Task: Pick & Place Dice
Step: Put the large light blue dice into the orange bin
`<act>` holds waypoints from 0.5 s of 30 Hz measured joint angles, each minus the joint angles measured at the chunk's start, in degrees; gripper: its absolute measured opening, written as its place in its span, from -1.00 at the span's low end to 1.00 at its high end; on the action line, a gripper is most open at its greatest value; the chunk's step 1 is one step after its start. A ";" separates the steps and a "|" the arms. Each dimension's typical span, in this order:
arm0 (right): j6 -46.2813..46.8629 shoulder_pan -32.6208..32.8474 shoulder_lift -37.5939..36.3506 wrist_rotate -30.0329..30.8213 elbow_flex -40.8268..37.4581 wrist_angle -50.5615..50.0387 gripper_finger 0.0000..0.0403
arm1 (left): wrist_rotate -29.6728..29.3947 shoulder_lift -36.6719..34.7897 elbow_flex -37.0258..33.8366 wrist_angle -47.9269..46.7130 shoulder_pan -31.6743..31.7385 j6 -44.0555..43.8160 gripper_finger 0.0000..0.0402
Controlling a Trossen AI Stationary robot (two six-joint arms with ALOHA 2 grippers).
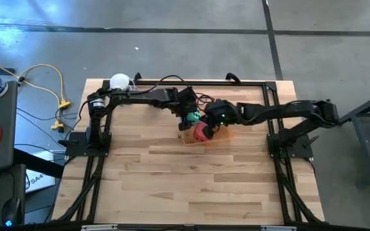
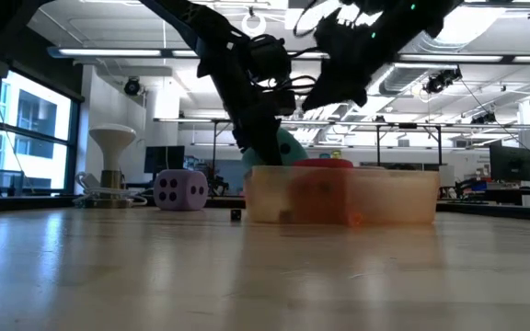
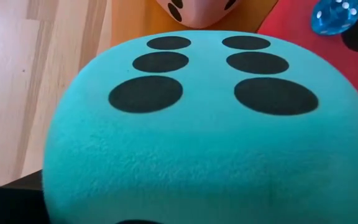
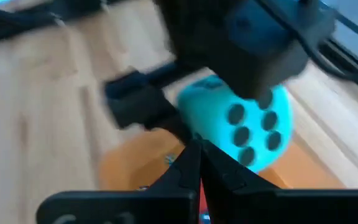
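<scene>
Holding my left claw (image 1: 190, 117) spread wide around the teal die (image 1: 193, 116) above the orange tray (image 1: 218, 136); my right claw (image 4: 197, 163) hangs beside it, shut and empty. Red die (image 1: 201, 131) sits in tray, purple die (image 2: 181, 189) on bench (image 1: 191, 186).

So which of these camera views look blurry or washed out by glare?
Right wrist view: smeared with blur, the teal die and the arm above it soft-edged. Low view: both arms silhouetted black against bright ceiling lights. Left wrist view: the teal die fills the frame, its near edge soft. High view: mostly even light.
</scene>
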 joint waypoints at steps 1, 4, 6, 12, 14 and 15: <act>-0.01 -0.23 0.84 0.45 0.00 0.05 -0.99 | 0.00 0.00 0.00 -0.09 0.00 -0.05 0.99; -1.38 -0.44 3.63 -1.29 0.00 1.96 -0.99 | 0.06 0.00 0.00 -0.18 0.00 1.09 0.99; -1.92 -0.37 5.24 -2.34 0.00 3.55 -0.99 | 0.37 0.02 0.00 -0.14 -0.22 2.53 0.99; -0.19 -0.12 6.29 -0.03 0.00 11.09 -0.99 | 1.33 0.02 0.00 -0.04 -1.49 4.92 0.99; -0.79 0.19 6.23 1.73 0.00 12.37 -0.99 | 1.26 0.02 0.00 -0.04 -1.87 6.01 0.99; -1.58 0.15 6.14 1.77 -0.02 12.49 -0.99 | 1.15 0.02 0.00 0.08 -2.01 6.61 0.99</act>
